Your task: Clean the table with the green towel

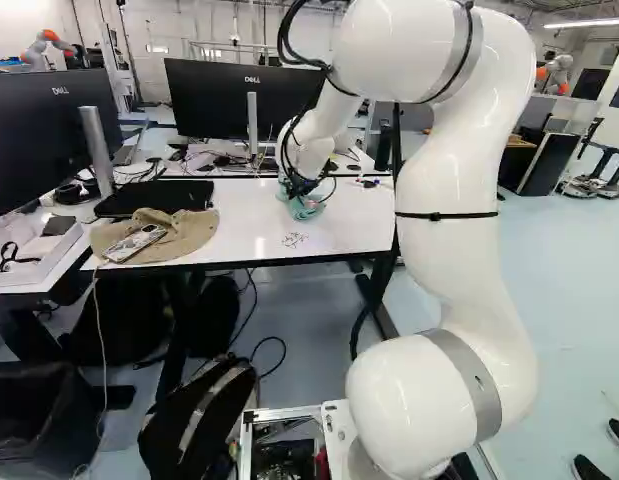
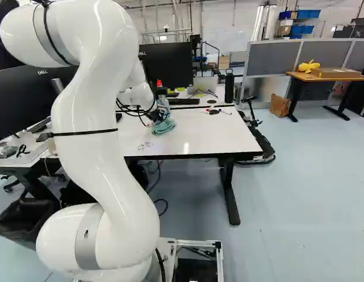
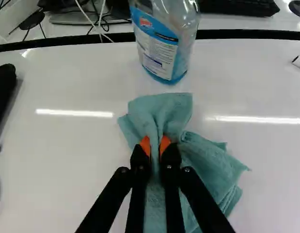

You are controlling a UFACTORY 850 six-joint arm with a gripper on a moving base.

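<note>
My gripper (image 2: 153, 115) is low over the far part of the white table (image 2: 211, 138), partly hidden by cables. In the wrist view the gripper (image 3: 156, 145) is shut on a bunched fold of the green towel (image 3: 213, 162), its orange pads pressing from both sides. The rest of the towel lies crumpled on the tabletop beside and ahead of the fingers. Dark scribbled marks (image 1: 294, 240) show on the table nearer the base than the towel, also visible as small marks (image 2: 145, 145) in the right base view.
A bottle with blue liquid (image 3: 164, 43) stands just ahead of the towel. A tan cap (image 1: 174, 235) and black laptop (image 1: 154, 198) lie at the table's left part. Monitors (image 1: 214, 100) stand behind; pens (image 2: 224, 111) lie farther right. A backpack (image 1: 194, 415) is on the floor.
</note>
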